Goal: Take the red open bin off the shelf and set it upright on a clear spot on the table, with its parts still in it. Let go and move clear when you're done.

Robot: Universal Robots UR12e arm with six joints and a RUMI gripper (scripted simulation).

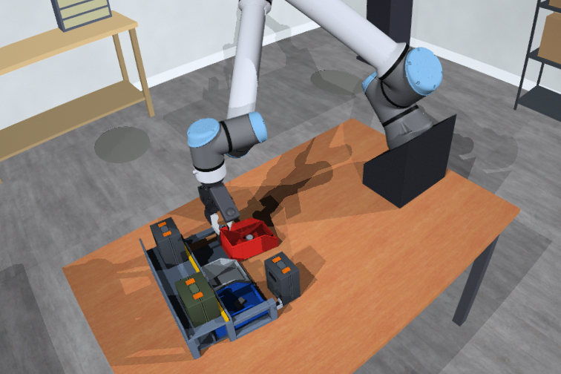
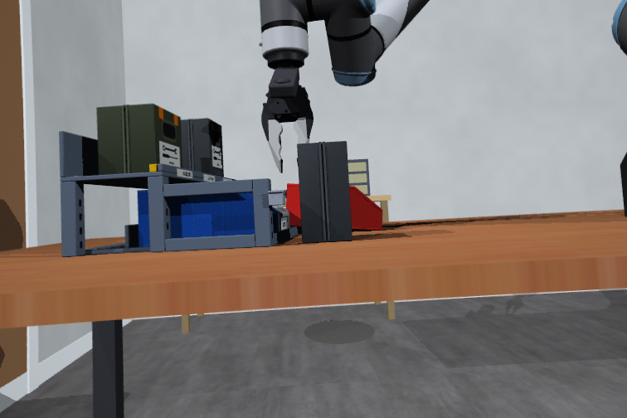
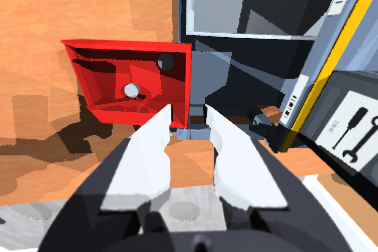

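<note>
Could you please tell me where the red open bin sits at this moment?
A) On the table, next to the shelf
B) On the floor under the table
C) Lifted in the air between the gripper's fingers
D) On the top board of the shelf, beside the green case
A: the red bin rests upright on the table beside the shelf, while the gripper hangs above it holding nothing.
</note>
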